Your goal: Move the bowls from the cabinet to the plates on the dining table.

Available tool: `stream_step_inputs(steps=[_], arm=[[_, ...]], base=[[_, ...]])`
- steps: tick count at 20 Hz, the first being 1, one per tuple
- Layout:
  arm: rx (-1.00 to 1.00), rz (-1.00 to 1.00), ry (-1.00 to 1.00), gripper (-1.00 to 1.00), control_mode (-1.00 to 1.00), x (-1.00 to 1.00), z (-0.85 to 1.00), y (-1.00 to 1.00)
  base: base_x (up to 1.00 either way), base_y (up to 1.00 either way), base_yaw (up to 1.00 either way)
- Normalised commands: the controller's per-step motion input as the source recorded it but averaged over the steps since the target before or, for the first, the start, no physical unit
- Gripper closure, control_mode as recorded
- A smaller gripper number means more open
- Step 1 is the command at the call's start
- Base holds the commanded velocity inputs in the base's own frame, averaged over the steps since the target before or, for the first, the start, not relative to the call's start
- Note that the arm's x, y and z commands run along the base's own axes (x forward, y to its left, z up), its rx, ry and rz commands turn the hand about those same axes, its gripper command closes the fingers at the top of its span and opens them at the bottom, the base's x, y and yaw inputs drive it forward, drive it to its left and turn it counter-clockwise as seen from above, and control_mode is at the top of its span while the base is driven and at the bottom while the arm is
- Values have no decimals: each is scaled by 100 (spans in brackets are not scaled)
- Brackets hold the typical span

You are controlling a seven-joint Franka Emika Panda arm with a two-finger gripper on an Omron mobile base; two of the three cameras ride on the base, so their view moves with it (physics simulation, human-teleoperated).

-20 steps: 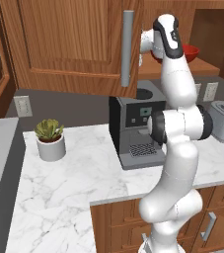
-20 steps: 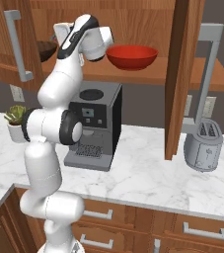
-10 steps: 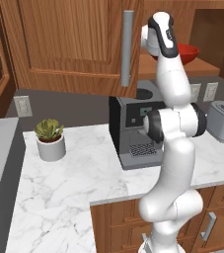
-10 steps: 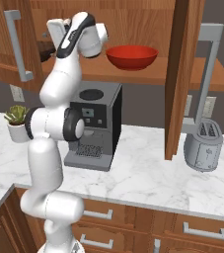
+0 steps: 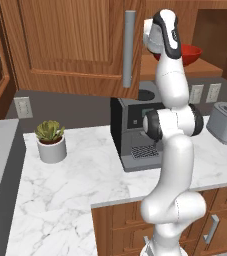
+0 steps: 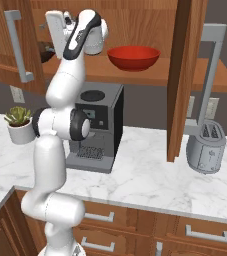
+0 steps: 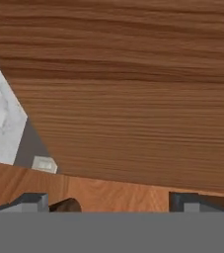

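The cabinet (image 6: 135, 20) stands open above the counter. A glossy red bowl (image 6: 133, 57) (image 5: 189, 53) sits in the middle of its shelf (image 6: 150, 75). At the shelf's left end a dark brown bowl (image 6: 46, 51) peeks out beside the hand. My gripper (image 7: 108, 202) (image 6: 56, 44) is up at shelf height, left of the red bowl and apart from it. It is open, with its fingertips (image 7: 34, 201) spread wide. A dark rounded edge (image 7: 66, 205) shows by the left fingertip, and wood panelling lies ahead. The plates and the dining table are out of view.
Two open cabinet doors flank the shelf, each with a grey bar handle (image 6: 17, 45) (image 6: 212, 80) (image 5: 129, 47). On the marble counter (image 6: 150, 170) below stand a coffee machine (image 6: 97, 127), a toaster (image 6: 205, 147) and a potted plant (image 5: 51, 142).
The hand has shifted a little toward the left end of the shelf, away from the red bowl. The gripper stays open and the bowls have not moved.
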Motion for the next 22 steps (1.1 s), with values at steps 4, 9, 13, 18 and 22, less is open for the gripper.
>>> stream_step_inputs(steps=[4, 9, 13, 18, 22], arm=[[9, 13, 5, -100, -100, -13, 21, 5], [9, 11, 4, -100, -100, -16, 14, 14], [8, 7, 1, -100, -100, -29, 9, 22], [7, 4, 0, -100, -100, -40, 8, 26], [7, 6, 0, -100, -100, -40, 14, 16]], base=[[0, 0, 0], [0, 0, 0], [0, 0, 0], [0, 0, 0], [0, 0, 0]])
